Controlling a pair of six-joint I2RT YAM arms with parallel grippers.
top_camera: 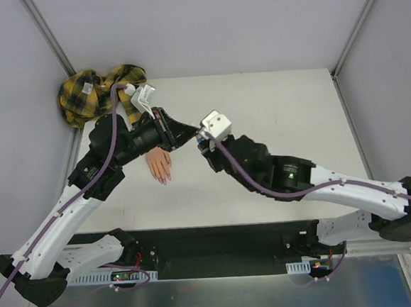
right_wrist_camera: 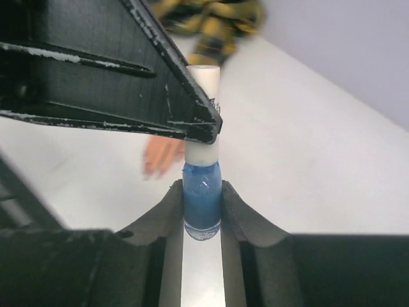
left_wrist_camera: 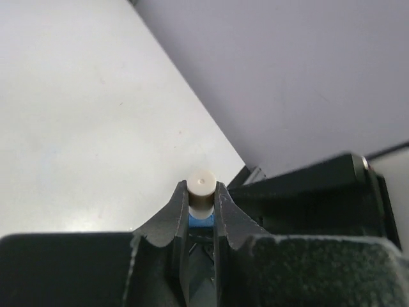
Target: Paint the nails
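Note:
My right gripper (right_wrist_camera: 202,214) is shut on a small blue bottle (right_wrist_camera: 202,198) and holds it above the table. My left gripper (left_wrist_camera: 202,192) is shut on the bottle's white cap (left_wrist_camera: 202,185), and the cap sits on the bottle. The two grippers meet at the table's middle, left (top_camera: 189,132) and right (top_camera: 203,141). The flesh-coloured mannequin hand (top_camera: 159,164) lies flat under the left arm, fingers towards the near edge. Its plaid sleeve (top_camera: 94,91) is bunched at the far left corner. The nails are pale pink. The hand shows blurred in the right wrist view (right_wrist_camera: 160,157).
The white table (top_camera: 273,105) is walled by grey panels on the left, back and right. The left arm (top_camera: 113,150) crosses over the mannequin's forearm. A dark base plate (top_camera: 212,242) runs along the near edge.

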